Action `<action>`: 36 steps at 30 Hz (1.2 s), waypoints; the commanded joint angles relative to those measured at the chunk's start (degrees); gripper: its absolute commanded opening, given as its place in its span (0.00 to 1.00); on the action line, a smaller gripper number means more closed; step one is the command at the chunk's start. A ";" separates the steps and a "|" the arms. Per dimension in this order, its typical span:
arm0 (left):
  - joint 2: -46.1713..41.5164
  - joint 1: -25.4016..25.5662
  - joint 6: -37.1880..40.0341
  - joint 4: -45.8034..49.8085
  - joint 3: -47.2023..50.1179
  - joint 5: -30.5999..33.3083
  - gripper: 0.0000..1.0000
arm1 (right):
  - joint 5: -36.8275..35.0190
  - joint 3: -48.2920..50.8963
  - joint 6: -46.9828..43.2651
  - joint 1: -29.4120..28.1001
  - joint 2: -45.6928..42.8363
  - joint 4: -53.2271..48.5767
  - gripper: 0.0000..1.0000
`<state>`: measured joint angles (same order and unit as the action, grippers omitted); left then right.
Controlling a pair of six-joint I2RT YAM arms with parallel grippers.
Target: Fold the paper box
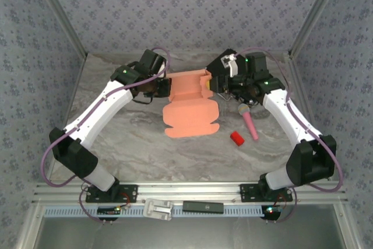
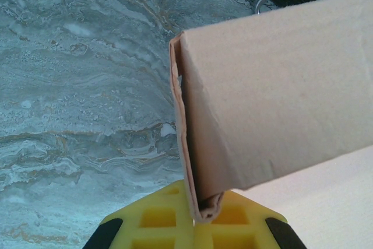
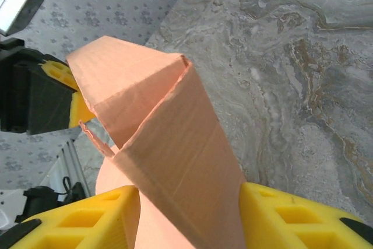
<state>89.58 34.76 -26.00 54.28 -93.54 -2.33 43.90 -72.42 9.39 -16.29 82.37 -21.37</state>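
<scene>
The salmon-orange paper box [image 1: 189,112] is held up above the table, partly folded, with its far end folded up into a raised wall between the two grippers. At that far end's left side, my left gripper [image 1: 166,87] is shut on a doubled edge of the box. In the left wrist view, the yellow fingers [image 2: 157,220] pinch the folded cardboard [image 2: 274,97]. My right gripper [image 1: 211,83] is part open at the right side. In the right wrist view, a folded panel [image 3: 175,161] lies between its open yellow fingers [image 3: 280,214].
A pink stick [image 1: 249,122] and a small red block [image 1: 236,139] lie on the marble table [image 1: 134,144], right of the box and left of the right arm. Patterned walls close in the back and sides. A black bar [image 1: 202,206] sits on the front rail.
</scene>
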 commanded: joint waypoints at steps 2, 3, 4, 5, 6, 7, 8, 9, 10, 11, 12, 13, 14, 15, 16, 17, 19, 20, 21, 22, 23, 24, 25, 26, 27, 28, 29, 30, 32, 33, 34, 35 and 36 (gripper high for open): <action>-1.95 0.12 0.77 0.91 -0.59 -1.28 0.00 | -11.73 -3.57 -3.38 -3.95 0.67 -3.56 0.48; -2.09 0.09 0.82 0.91 -0.58 -1.28 0.00 | -13.91 -3.91 -3.70 -4.92 0.71 -3.90 0.46; -2.11 0.14 0.86 1.03 -0.59 -1.28 0.00 | -16.82 -4.26 -3.89 -5.70 0.92 -4.28 0.45; -2.13 0.16 0.86 0.96 -0.59 -1.28 0.00 | -19.15 -4.58 -3.98 -6.49 1.10 -4.66 0.43; -2.18 0.14 0.94 1.09 -0.64 -1.28 0.00 | -21.57 -4.99 -4.30 -7.44 1.25 -5.14 0.42; -2.14 0.21 0.98 1.24 -0.80 -1.28 0.00 | -24.77 -5.42 -4.54 -8.50 1.43 -5.51 0.42; -2.14 0.24 1.04 1.41 -0.88 -1.28 0.00 | -27.34 -5.61 -4.78 -9.41 1.42 -5.61 0.41; -2.13 0.32 1.04 1.44 -0.94 -1.19 0.00 | -29.84 -5.90 -4.81 -10.31 1.41 -5.60 0.39; -2.22 0.38 1.04 1.56 -1.01 -1.19 0.00 | -32.19 -6.25 -4.74 -11.22 1.48 -5.65 0.38; -2.28 0.47 1.04 1.54 -0.97 -1.18 0.00 | -34.43 -6.61 -4.54 -11.95 1.67 -5.78 0.36; -2.24 0.58 1.04 1.53 -1.07 -1.10 0.00 | -37.34 -7.40 -4.31 -12.84 2.10 -6.17 0.34; -2.30 0.72 1.04 1.53 -1.13 -1.11 0.00 | -40.03 -8.44 -4.12 -13.86 2.74 -6.92 0.33; -2.22 0.76 1.04 1.58 -1.21 -0.98 0.00 | -42.72 -9.29 -3.52 -14.75 3.36 -7.41 0.31; -2.14 0.84 1.04 1.62 -1.21 -0.97 0.00 | -45.15 -10.26 -3.04 -15.62 4.24 -8.30 0.31; -2.14 0.90 1.05 1.60 -1.30 -0.92 0.00 | -47.72 -11.15 -2.82 -16.45 4.97 -9.04 0.30; -2.10 1.07 0.99 1.62 -1.35 -0.92 0.00 | -49.64 -11.77 -2.46 -17.15 5.53 -9.66 0.28; -2.11 1.21 1.04 1.69 -1.46 -0.97 0.00 | -53.92 -12.54 -1.60 -18.46 6.50 -10.01 0.23; -2.04 1.21 1.04 1.70 -1.47 -0.85 0.00 | -55.38 -12.72 -1.33 -18.94 6.85 -10.04 0.22; -1.96 1.31 1.04 1.82 -1.45 -0.89 0.00 | -56.77 -12.99 -1.13 -19.34 7.20 -10.16 0.19; -1.95 1.28 1.04 1.95 -1.61 -0.84 0.00 | -58.17 -13.51 -0.77 -19.75 7.68 -10.59 0.15; -1.95 1.28 1.06 1.97 -1.62 -0.88 0.00 | -59.20 -13.89 -0.69 -20.06 8.02 -10.86 0.12; -2.00 1.34 0.97 1.97 -1.63 -0.75 0.00 | -61.14 -14.41 -0.45 -20.54 8.48 -11.36 0.08; -1.96 1.30 0.99 1.97 -1.61 -0.73 0.00 | -62.75 -14.96 -0.17 -20.96 8.84 -11.98 0.05; -2.10 1.37 0.91 1.89 -1.58 -0.66 0.00 | -64.04 -15.44 0.06 -21.33 9.15 -12.47 0.03; -2.06 1.50 0.86 1.88 -1.62 -0.66 0.00 | -66.09 -16.12 0.46 -21.78 9.51 -12.80 0.00; -2.12 1.46 0.80 1.78 -1.60 -0.58 0.00 | -68.08 -16.91 0.86 -22.51 9.92 -14.40 0.00; -2.11 1.51 0.77 1.79 -1.61 -0.57 0.00 | -69.94 -17.69 1.29 -23.03 10.44 -15.43 0.00; -2.13 1.54 0.77 1.71 -1.57 -0.57 0.00 | -71.85 -18.53 1.82 -23.73 11.06 -16.45 0.00; -2.09 1.68 0.69 1.62 -1.61 -0.48 0.00 | -74.67 -19.86 2.37 -24.86 12.24 -17.87 0.00; -2.06 1.73 0.69 1.60 -1.64 -0.50 0.00 | -76.42 -20.48 2.94 -25.35 12.89 -18.70 0.00; -2.04 1.76 0.69 1.70 -1.73 -0.51 0.00 | -77.58 -20.84 3.16 -25.79 13.30 -19.30 0.00; -2.04 1.88 0.69 1.71 -1.74 -0.49 0.00 | -77.90 -21.15 3.31 -25.96 13.66 -19.75 0.00; -1.90 1.85 0.69 1.70 -1.82 -0.48 0.00 | -78.26 -21.52 3.57 -26.19 13.89 -20.07 0.00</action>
<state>89.25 35.75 -26.04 55.51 -93.60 -1.89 -27.59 -91.90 11.14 -41.95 94.74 -37.89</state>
